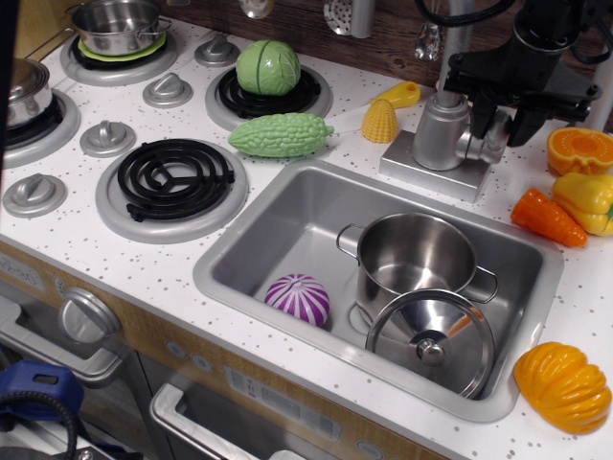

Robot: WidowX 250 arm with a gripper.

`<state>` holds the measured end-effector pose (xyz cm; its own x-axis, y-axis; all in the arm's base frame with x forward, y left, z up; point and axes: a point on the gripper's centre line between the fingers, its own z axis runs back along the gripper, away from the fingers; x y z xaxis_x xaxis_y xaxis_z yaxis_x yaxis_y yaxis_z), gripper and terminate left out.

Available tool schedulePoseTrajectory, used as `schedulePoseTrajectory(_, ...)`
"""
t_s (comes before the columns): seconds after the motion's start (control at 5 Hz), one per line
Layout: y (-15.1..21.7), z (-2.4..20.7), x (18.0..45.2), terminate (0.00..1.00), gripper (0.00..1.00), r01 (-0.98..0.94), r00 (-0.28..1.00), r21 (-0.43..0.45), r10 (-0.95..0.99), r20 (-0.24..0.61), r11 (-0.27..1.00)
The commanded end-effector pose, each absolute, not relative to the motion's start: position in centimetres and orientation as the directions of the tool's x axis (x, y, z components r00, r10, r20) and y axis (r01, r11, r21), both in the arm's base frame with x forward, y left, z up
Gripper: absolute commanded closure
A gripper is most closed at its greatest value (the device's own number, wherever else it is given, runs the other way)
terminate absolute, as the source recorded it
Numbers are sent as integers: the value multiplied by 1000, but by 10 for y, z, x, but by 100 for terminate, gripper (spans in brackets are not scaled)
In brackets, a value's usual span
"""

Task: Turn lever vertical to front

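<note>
writing: none legible anywhere; control panel below the grey metal sink basin (249, 251) has small marks, too blurred to read
lever: short matte-silver stubby handle (482, 146) sticks out sideways from the silver faucet body (442, 130), just behind the sink's back right rim, pointing toward the orange carrot piece (547, 218)
gripper: black robot gripper (499, 120) comes down from above, right at the lever; fingers look spread either side of it, contact not clear, so can't tell if clamped
sink contents: steel two-handled pot (415, 257) upright on the right side, nothing visible inside it; steel lid with knob (430, 340) leans against the pot's front; purple-and-white striped ball-shaped toy vegetable (298, 298) on the sink floor left of the pot, apart from it
behind sink: bumpy green bitter gourd (280, 134) near back left corner; yellow corn piece (380, 121) left of the faucet base
right of sink: orange half pumpkin slice (580, 149), yellow bell pepper (586, 200) touching the carrot; yellow-orange pumpkin (563, 385) at front right corner
left of sink: black coil burner (175, 178), bare; green cabbage (268, 67) on the far burner; small steel pot on a green plate (119, 27) on the far left burner, contents not visible; another steel pot (23, 92) at the left edge, cropped
</note>
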<state>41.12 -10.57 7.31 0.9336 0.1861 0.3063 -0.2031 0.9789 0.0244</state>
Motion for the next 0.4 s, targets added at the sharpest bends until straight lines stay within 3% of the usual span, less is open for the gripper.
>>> schedulePoseTrajectory(0.0, -117, 83, 410, 0, 100, -189, 942, -76, 203, 268, 979)
schedulePoseTrajectory(0.2, -116, 72, 411, 0, 100, -184, 948, -98, 203, 244, 978)
